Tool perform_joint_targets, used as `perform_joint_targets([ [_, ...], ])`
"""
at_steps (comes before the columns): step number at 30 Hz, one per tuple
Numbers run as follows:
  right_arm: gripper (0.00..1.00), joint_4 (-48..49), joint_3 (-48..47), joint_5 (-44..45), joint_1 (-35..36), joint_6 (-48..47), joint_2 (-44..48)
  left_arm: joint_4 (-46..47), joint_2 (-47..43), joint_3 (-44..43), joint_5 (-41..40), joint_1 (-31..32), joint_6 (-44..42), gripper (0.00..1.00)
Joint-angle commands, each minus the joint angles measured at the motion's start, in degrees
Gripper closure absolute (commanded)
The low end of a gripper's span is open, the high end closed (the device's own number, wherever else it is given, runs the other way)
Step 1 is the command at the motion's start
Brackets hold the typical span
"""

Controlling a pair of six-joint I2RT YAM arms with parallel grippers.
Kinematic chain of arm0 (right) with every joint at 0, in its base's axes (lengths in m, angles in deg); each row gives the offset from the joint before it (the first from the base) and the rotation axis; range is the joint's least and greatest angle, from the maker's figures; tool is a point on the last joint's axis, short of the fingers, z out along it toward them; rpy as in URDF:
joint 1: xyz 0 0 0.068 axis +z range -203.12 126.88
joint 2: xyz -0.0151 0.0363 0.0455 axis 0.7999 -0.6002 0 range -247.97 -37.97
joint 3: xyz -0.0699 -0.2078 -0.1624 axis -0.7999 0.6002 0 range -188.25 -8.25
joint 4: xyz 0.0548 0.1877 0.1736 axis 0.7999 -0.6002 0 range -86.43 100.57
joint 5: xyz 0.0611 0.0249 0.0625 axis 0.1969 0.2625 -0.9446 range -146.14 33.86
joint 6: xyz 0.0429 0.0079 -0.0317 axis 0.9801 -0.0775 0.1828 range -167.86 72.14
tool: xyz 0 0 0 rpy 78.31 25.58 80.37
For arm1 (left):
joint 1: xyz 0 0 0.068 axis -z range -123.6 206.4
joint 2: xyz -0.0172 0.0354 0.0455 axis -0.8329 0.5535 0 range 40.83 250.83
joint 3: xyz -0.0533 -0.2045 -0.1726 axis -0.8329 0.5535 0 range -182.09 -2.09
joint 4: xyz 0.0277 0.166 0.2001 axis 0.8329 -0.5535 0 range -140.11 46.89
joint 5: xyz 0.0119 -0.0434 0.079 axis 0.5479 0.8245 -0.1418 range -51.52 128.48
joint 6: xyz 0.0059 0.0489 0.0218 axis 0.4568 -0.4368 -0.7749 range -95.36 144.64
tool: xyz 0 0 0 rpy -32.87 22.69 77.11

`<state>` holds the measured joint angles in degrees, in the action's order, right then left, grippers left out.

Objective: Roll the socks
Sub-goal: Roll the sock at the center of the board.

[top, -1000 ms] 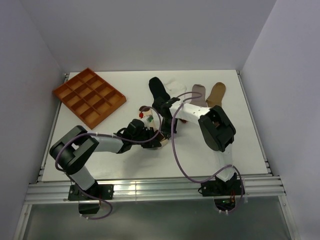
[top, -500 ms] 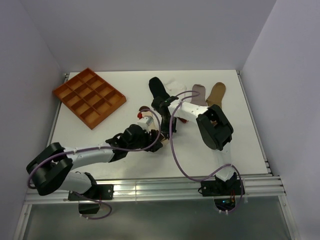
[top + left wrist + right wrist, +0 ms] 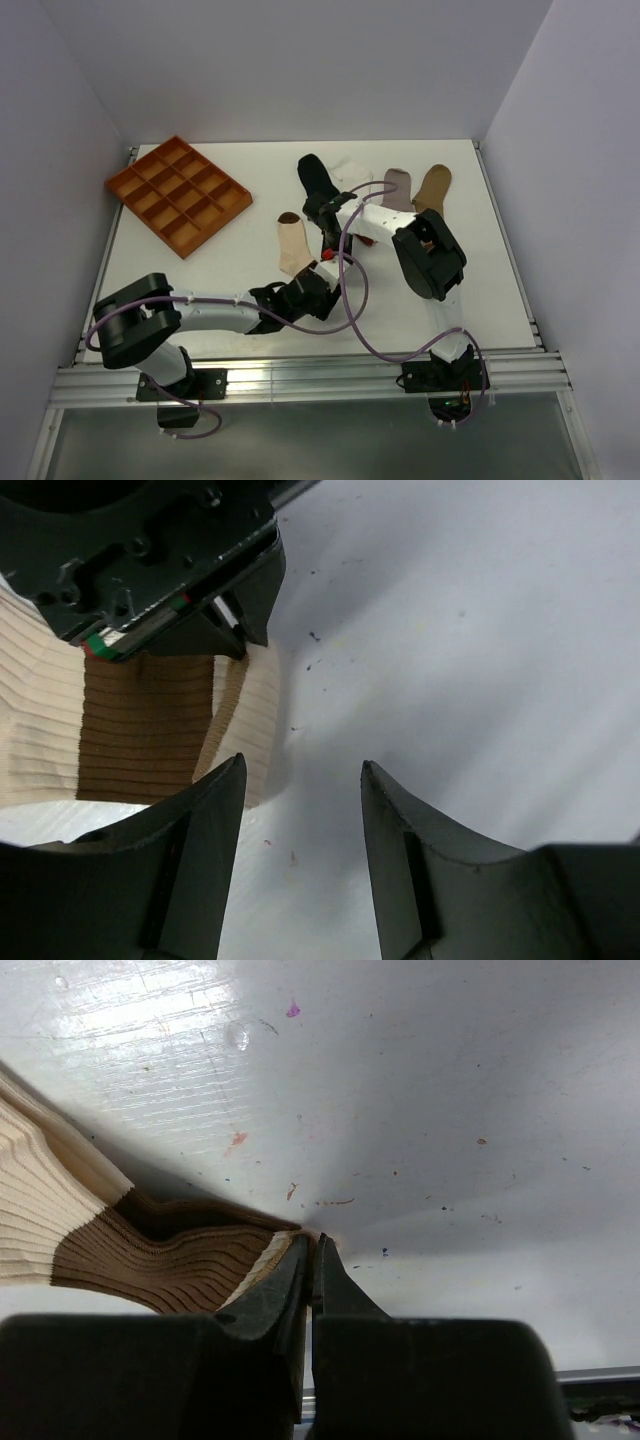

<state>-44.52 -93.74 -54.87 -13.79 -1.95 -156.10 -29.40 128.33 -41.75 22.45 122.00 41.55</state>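
A cream sock with brown bands [image 3: 293, 245] lies flat at mid-table, brown toe pointing far. Its brown cuff band [image 3: 140, 720] [image 3: 170, 1255] is at the near end. My right gripper [image 3: 328, 254] [image 3: 312, 1238] is shut, its tips down on the table against the cuff's corner; whether any fabric is pinched I cannot tell. My left gripper [image 3: 320, 290] [image 3: 303, 763] stands open over bare table just near of the cuff, nothing between its fingers. At the back lie a black sock [image 3: 318, 180], a white sock [image 3: 350, 172], a grey sock [image 3: 397, 188] and a tan sock [image 3: 433, 187].
An orange compartment tray [image 3: 178, 193] sits at the back left. The right arm's purple cable [image 3: 348, 300] loops over the table between the two arms. Walls close in the table [image 3: 480, 290] on three sides.
My left gripper has opened, let go of the cream sock and risen a little. The sock now shows at full length. The right gripper has stayed shut at the cuff.
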Motion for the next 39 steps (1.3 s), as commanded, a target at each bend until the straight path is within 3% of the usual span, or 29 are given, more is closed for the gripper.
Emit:
perform_joint_targets([
  [1, 1.0, 2.2, 2.7, 0.4, 0.5, -0.5, -4.7, -0.5, 2.8, -3.2, -8.9, 1.7, -6.9, 0.45],
  [9, 1.0, 2.8, 3.1, -0.4, 0.6, -0.6, -4.7, -1.2, 7.1, -5.3, -12.8, 2.2, -8.6, 0.46],
  [23, 1.0, 3.4, 3.1, -1.0, 0.5, -1.1, -4.1, -9.8, 10.8, -6.2, -15.2, 2.2, -1.7, 0.54],
  [28, 1.0, 4.2, 3.5, -1.0, 0.5, -1.2, -2.8, -11.3, 12.2, -5.8, -13.9, 2.2, 0.9, 0.69],
  [31, 1.0, 6.4, 4.8, -1.0, 0.4, -0.6, 0.1, -11.8, 12.8, -6.0, -12.6, 2.2, 1.6, 0.88],
  [32, 1.0, 8.0, 5.9, -0.9, 0.3, -0.3, 1.0, -11.9, 12.6, -6.0, -12.5, 2.2, 1.9, 0.99],
  [35, 0.96, 12.1, 8.8, -1.0, -0.2, 0.8, 6.2, -11.9, 11.7, -6.0, -10.9, 2.1, 2.1, 1.0],
  [39, 0.77, 16.8, 12.4, 0.0, -1.0, 1.6, 12.9, -11.7, 10.3, -6.0, -6.1, 1.5, 2.8, 1.0],
])
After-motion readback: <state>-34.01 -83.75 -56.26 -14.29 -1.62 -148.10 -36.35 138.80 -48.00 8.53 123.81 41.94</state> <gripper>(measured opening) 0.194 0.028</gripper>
